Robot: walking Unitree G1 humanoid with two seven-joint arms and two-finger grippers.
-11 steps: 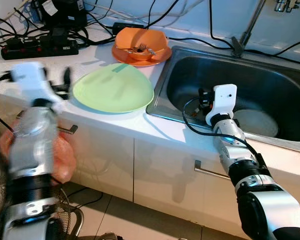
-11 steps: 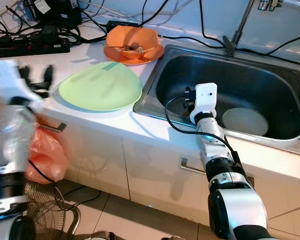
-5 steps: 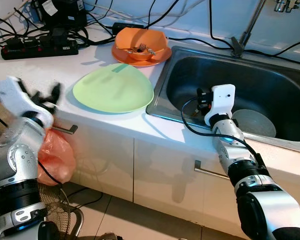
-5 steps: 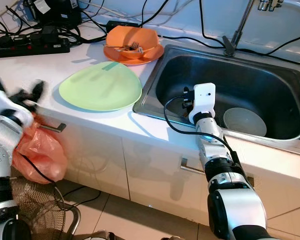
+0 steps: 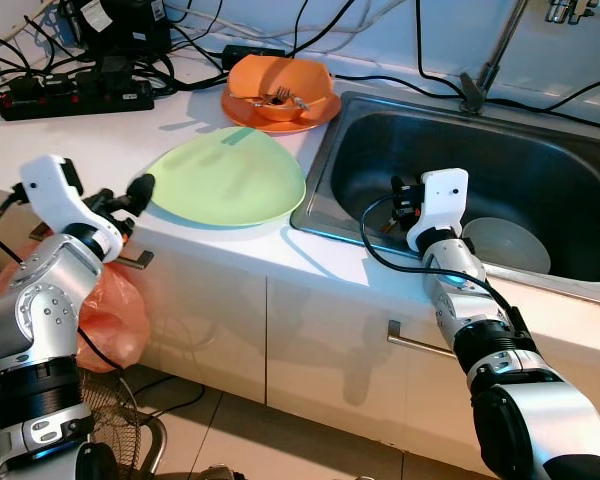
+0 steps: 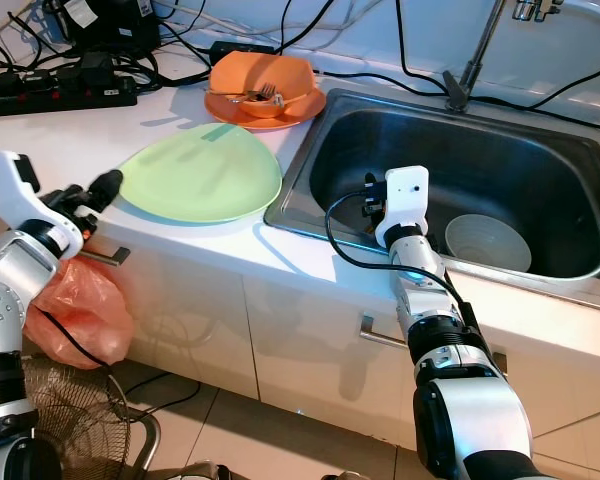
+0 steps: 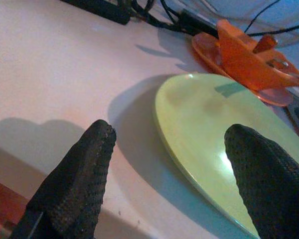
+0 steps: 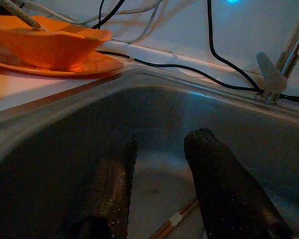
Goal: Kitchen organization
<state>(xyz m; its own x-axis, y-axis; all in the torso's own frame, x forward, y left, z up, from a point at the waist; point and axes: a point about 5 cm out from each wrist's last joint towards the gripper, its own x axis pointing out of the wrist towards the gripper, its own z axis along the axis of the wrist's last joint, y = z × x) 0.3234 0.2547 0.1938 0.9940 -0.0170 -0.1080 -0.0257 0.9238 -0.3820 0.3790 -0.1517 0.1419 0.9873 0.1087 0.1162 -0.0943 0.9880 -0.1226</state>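
"Left eye view first: what's changed?"

"A second ago my left arm was a blur swinging down beside the tabletop (image 5: 110,130). Now my left pincer (image 5: 130,196) sits sharp and level at the near rim of the green plate (image 5: 227,180), which lies flat between the tabletop's front edge and the orange plate and bowl (image 5: 280,93). My right pincer (image 5: 402,200) has held its place over the sink (image 5: 500,165), while the white bowl (image 5: 507,245) in the basin looks much as before."

"Right eye view?"

"Same story: the orange bag (image 6: 75,310) hangs below the cabinet handle, and my left arm is clear of it."

"Left wrist view?"

"My fingers (image 7: 77,179) are spread wide, one over bare tabletop, the other above the plate's edge, not touching it as far as I can tell."

"Right wrist view?"

"Fingers apart, pinching nothing, pointing into the dark basin."

"Meaning?"

"I judge the reach is still going on; closing on the plate's rim comes next. It's thin and flat, so it may slide."
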